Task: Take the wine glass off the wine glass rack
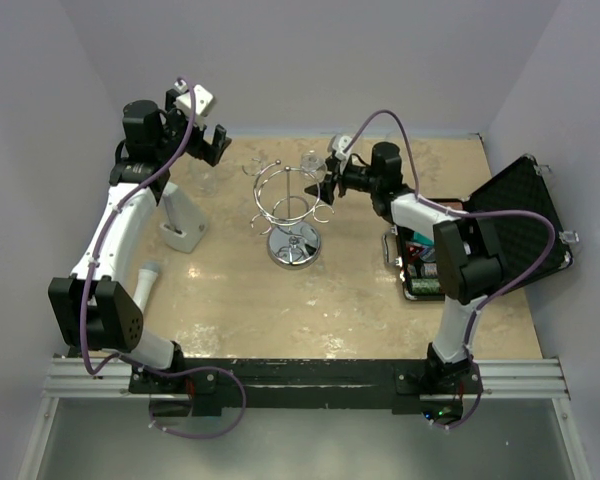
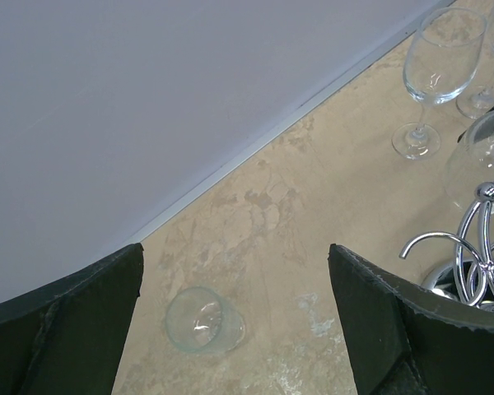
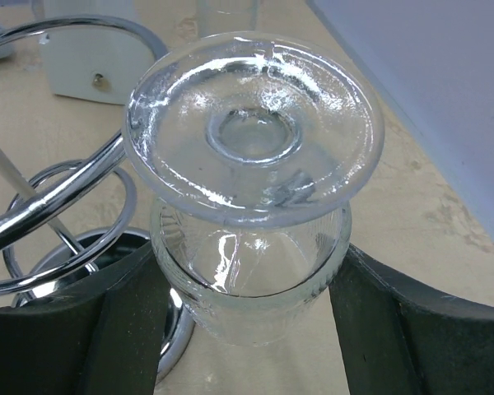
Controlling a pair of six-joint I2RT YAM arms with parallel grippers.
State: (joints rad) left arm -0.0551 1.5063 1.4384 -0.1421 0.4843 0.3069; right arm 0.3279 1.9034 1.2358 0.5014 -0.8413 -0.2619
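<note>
Your right gripper [image 3: 247,325] seems to pinch the bowl of the wine glass [image 3: 253,136]. The glass hangs foot-up on a hook of the rack [image 1: 294,248], so it must slide outward. Your left gripper [image 2: 235,317] is spread wide, holds nothing, and is kept well apart.

Wine glass [image 3: 253,136]: clear, inverted, round foot uppermost, ribbed bowl hanging below, stem at the tip of a curled hook. Wine glass rack [image 1: 294,215]: shiny chrome wire, upright on its disc base mid-table [image 1: 360,300], glass on its right side
</note>
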